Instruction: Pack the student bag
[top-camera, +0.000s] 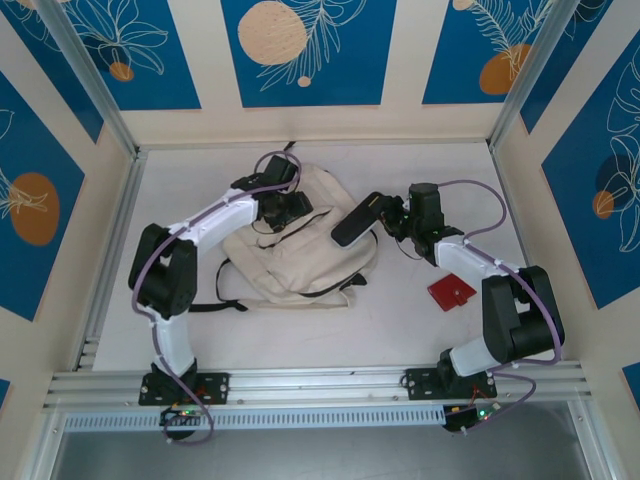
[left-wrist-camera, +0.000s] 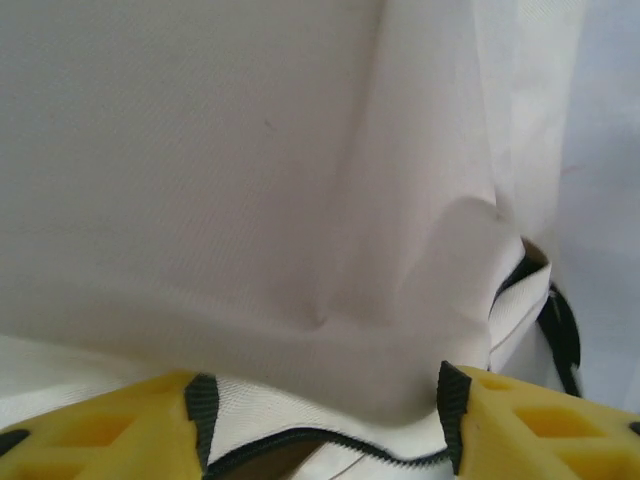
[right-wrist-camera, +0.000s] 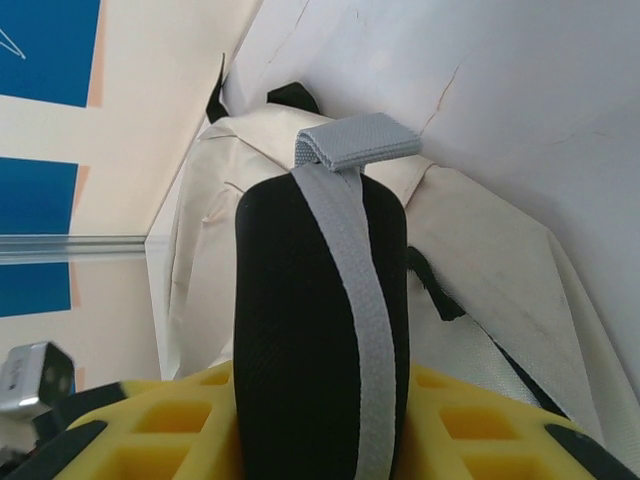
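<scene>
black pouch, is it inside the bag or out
Out. The black pouch is clamped in the right gripper, its whole length visible by the student bag's right side, not inside it.

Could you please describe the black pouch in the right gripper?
The black pouch is a long, rounded soft case of woven black fabric. A grey webbing strap runs along its length and ends in a folded loop at the far end. The right gripper clamps its near end between yellow fingers, aiming it at the student bag; whether they touch is unclear.
</scene>
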